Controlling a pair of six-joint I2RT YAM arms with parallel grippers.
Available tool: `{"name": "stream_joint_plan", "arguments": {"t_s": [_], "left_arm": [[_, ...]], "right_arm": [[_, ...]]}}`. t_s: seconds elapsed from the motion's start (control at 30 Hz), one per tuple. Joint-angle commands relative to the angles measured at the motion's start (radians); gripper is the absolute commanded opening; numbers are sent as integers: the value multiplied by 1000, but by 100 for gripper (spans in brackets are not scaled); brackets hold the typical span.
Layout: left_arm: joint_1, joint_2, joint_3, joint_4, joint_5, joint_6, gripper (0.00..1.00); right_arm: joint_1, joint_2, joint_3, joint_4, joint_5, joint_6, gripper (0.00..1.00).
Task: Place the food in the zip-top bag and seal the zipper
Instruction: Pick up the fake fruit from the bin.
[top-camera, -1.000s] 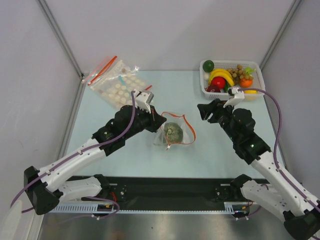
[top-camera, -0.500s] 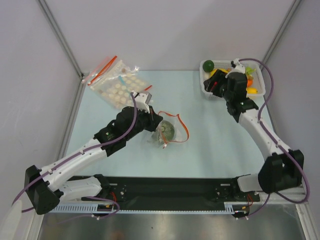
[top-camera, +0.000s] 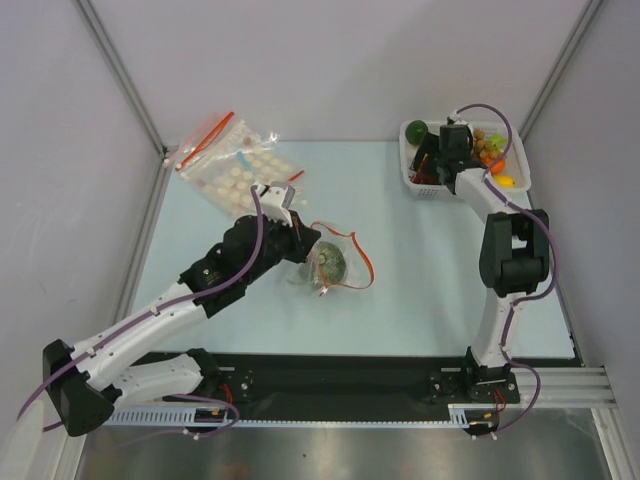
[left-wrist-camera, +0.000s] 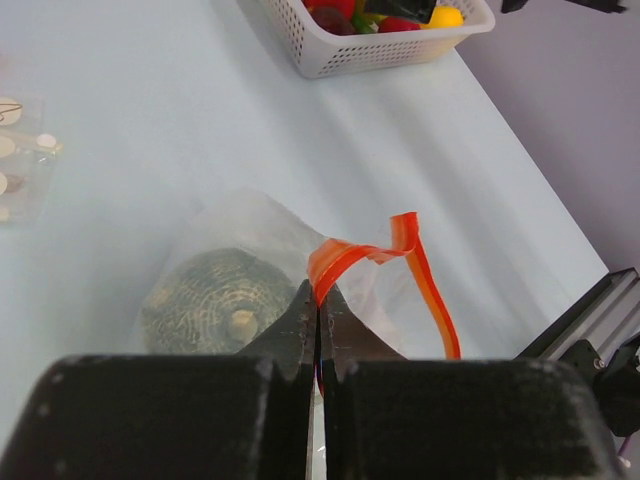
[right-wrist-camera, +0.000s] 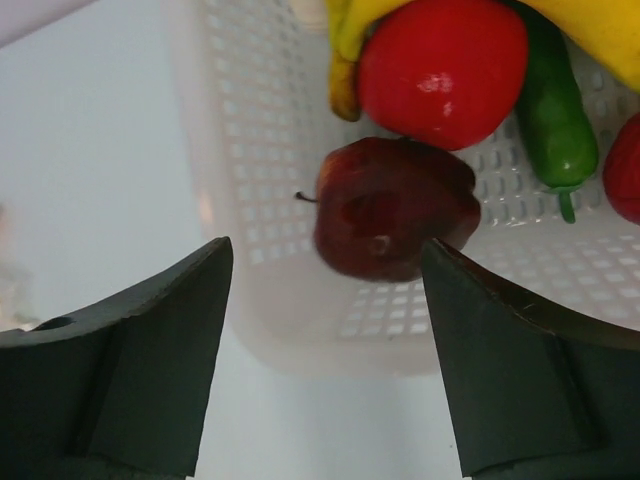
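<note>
Left gripper (left-wrist-camera: 318, 335): nearest to you, fingers pressed together on the red strip, with no gap between them.
Zipper (left-wrist-camera: 345, 257): pinched at one point by your left fingers; beyond the pinch the strip curls up and runs off to the right, its mouth unsealed.
Zip-top bag (left-wrist-camera: 240, 215): hanging in the air from the left fingertips, crumpled, with its mouth edge lifted at the pinch.
Grey-green ball (left-wrist-camera: 215, 300): inside the bag, hanging above the table, just left of the closed fingers.
Table (top-camera: 420, 290): pale blue top; the bag hangs over its middle.
Right gripper (right-wrist-camera: 325, 255): reaching into the far right corner of the table, fingers spread wide, nothing held.
Dark red piece (right-wrist-camera: 395, 220): in the basket, between your open right fingers; whether either finger touches it cannot be told.
Basket (right-wrist-camera: 260, 200): white, perforated, at the far right of the table.
Shiny red fruit (right-wrist-camera: 440, 70): in the basket, just behind the dark red piece.
Dark green ball (top-camera: 417, 131): in the basket's far left corner.
Disc-patterned bags (top-camera: 235, 165): far left, well apart from the zip-top bag.
</note>
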Motion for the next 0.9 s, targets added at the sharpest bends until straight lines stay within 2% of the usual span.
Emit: {"name": "stream_joint_plan", "arguments": {"t_s": [0.0, 0.13, 0.3, 0.47, 0.63, 0.7, 0.8, 0.83, 0.87], "left_arm": [[7, -22, 4, 37, 12, 7, 0], [7, -20, 1, 47, 35, 5, 0], [7, -17, -2, 47, 35, 7, 0], [7, -19, -5, 47, 27, 11, 0], [7, -22, -5, 44, 26, 14, 0], [7, -25, -5, 43, 23, 16, 0], [7, -31, -7, 44, 20, 17, 0], [7, -31, -7, 44, 20, 17, 0], [7, -31, -7, 44, 21, 17, 0]], "right_arm": [[-22, 64, 101, -42, 14, -56, 82], [-28, 136, 152, -67, 31, -78, 85], [-21, 191, 206, -114, -28, -104, 87], [5, 295, 365, -261, 80, -176, 94], [-1, 389, 480, -381, 132, -188, 94], [-5, 409, 503, -398, 132, -182, 91], [-10, 412, 506, -404, 112, -170, 80], [-11, 411, 506, -400, 101, -167, 72], [-14, 409, 508, -398, 92, -164, 60]]}}
